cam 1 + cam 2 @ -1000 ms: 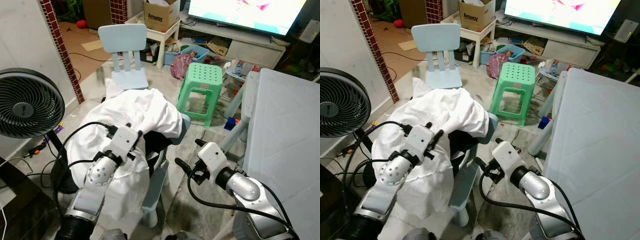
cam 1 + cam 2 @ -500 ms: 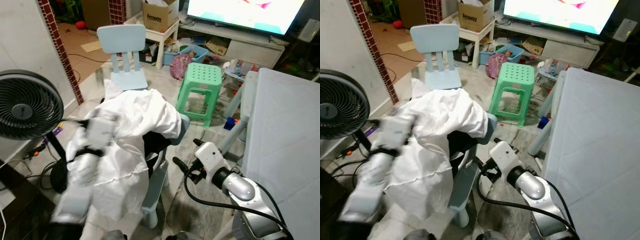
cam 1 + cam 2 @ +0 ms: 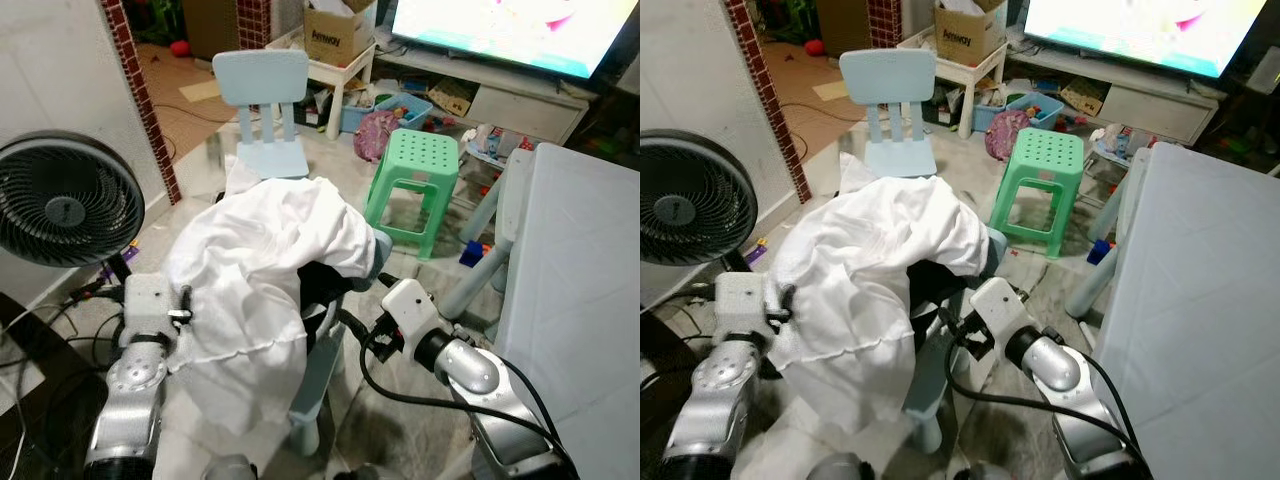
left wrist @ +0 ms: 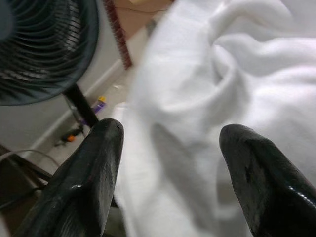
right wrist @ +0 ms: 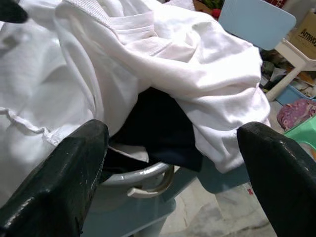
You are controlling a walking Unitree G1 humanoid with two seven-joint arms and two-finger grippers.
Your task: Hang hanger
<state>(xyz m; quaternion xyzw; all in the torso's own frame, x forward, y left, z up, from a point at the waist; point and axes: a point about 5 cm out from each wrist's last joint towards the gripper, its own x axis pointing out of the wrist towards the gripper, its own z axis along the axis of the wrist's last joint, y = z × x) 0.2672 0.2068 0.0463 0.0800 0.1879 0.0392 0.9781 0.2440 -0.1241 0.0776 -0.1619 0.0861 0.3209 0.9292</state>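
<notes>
Straight ahead of me, a white garment [image 3: 265, 270] lies heaped over a pale blue chair [image 3: 318, 370], and under its folds I can see dark cloth [image 5: 160, 131] tucked in the hollow. Just below that dark cloth, the curved rim and handle of a grey tub poke out over the chair's edge, though the rest of it is buried under the clothes and I can't make it out.

My right gripper [image 3: 950, 335] sits near the chair's front, on the right side of the pile, fingers [image 5: 59, 177] spread wide apart and holding nothing, pointed at the tub's handle and the dark cloth. My left gripper [image 4: 170, 148] is off to the left of the pile, beside the draped white cloth, its fingers [image 4: 91, 168] also wide apart with nothing between them, white cloth right in front.

To my left stands a black fan [image 3: 65, 215]. Beyond the pile sits a second pale blue chair [image 3: 262, 105], and to its right a green stool [image 3: 415, 175]. On my right is a white table [image 3: 580, 290].
</notes>
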